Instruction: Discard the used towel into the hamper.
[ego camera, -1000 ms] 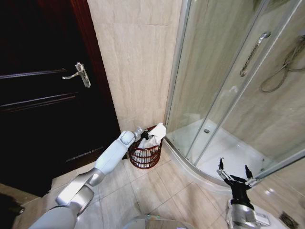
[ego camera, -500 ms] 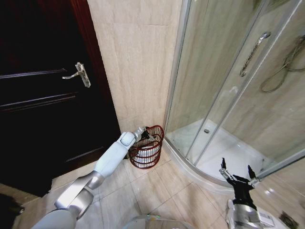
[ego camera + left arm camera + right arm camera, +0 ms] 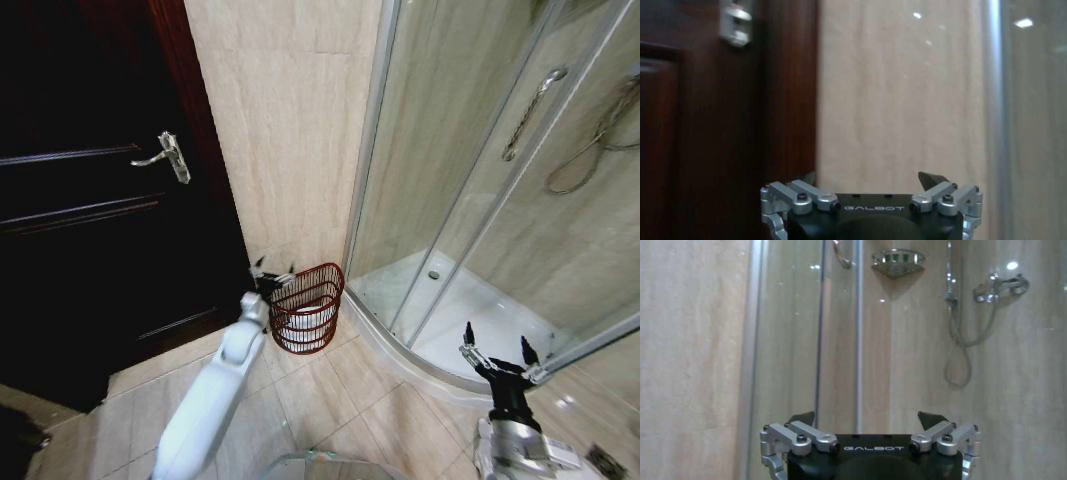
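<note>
The hamper (image 3: 306,310), a small round reddish-brown wire basket, stands on the floor against the tiled wall, between the door and the shower. The white towel (image 3: 304,320) lies low inside it and shows through the weave. My left gripper (image 3: 268,272) is open and holds nothing; it sits just left of the hamper's rim with its fingers pointing about level, toward the wall. In the left wrist view that gripper (image 3: 869,178) faces the wall and the door edge. My right gripper (image 3: 497,352) hangs open at the lower right, by the shower base, and in its own view this gripper (image 3: 867,417) faces the shower glass.
A dark wooden door (image 3: 90,200) with a metal handle (image 3: 168,155) fills the left. The curved glass shower enclosure (image 3: 470,180) and its raised white base (image 3: 440,350) stand on the right. Beige floor tiles (image 3: 320,400) lie open in front of the hamper.
The towel, which stuck up over the rim in my left gripper, has dropped down into the hamper. The left gripper has let go and drawn back to the left of the rim.
</note>
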